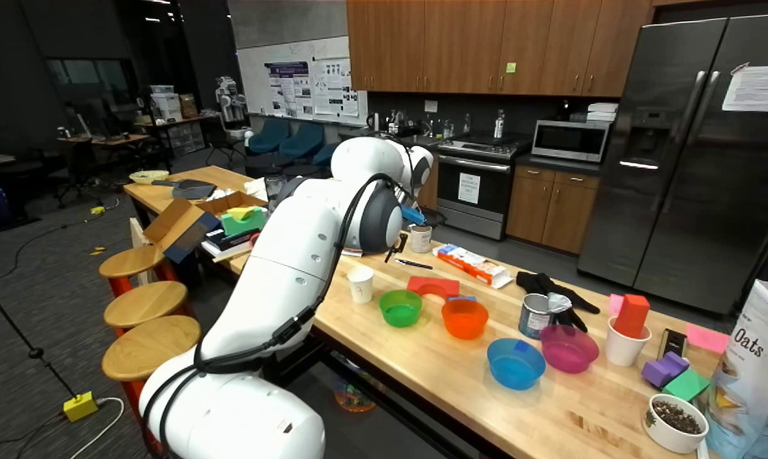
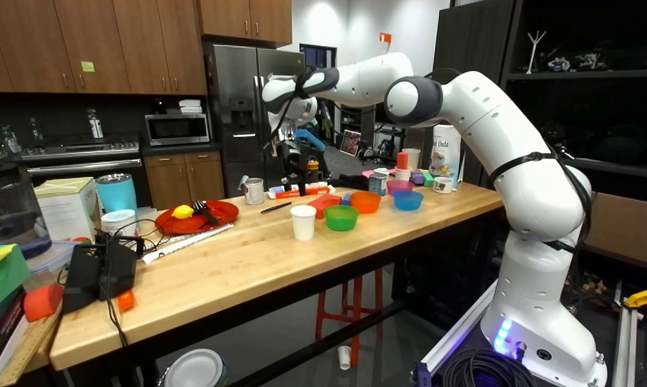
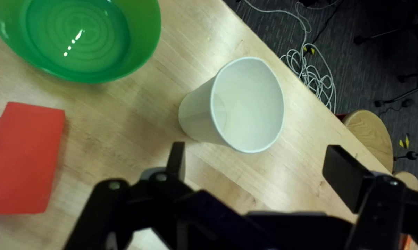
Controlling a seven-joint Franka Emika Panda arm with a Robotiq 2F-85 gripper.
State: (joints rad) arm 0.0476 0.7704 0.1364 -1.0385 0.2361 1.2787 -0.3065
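Two jaws stand wide on the gripper [image 3: 259, 165], which holds nothing. Left to right in the wrist view come a red arch block [image 3: 23, 159], a green bowl [image 3: 144, 41] and a white cup [image 3: 200, 116], the cup upright close to a long edge of the desk [image 3: 191, 52], apart from the jaws. The stage looks like an approach; a grasp on the cup would call for moving across and straddling it evenly.

In an exterior view, a black device [image 2: 100, 271] sits toward the near left corner. Toward the far long edge follow a red plate [image 2: 228, 210] bearing a lemon [image 2: 182, 212], a tin [image 2: 254, 192] and an orange-red box [image 2: 319, 187]; then an orange bowl [image 2: 365, 204], a blue bowl [image 2: 408, 202] nearer the near edge, and an oats bag [image 2: 446, 156] at the right end. Behind run wooden cabinets [image 2: 124, 48], a microwave [image 2: 177, 129], a fridge [image 2: 235, 72] and dark shelving [image 2: 613, 77].
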